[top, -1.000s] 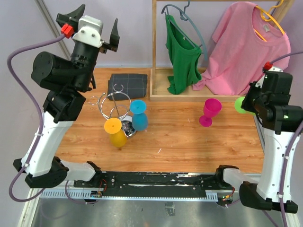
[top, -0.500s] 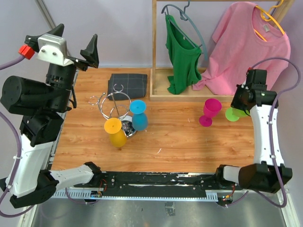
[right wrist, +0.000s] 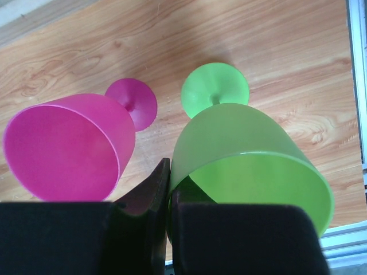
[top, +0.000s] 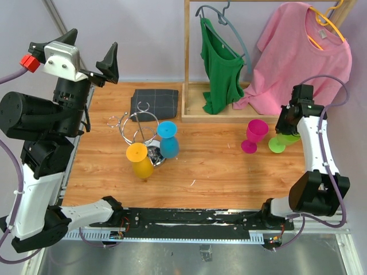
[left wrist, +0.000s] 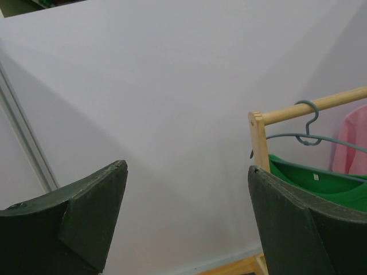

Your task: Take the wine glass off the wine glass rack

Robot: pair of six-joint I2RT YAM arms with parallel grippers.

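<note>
— Left side?
— The left tool (top: 92, 48) had swung up toward the wall, jaws wide, empty. The wine glass rack (top: 139, 121) on the counter (top: 218, 166) kept its yellow glass (top: 139, 159) and blue glass (top: 167, 139).
— Right side?
— The right tool (right wrist: 169, 183), pinched on the green wine glass (right wrist: 241, 149), had lowered it just beside the pink glass (right wrist: 69, 146). Its foot appeared nearly grounded, so release seemed due soon.
</note>
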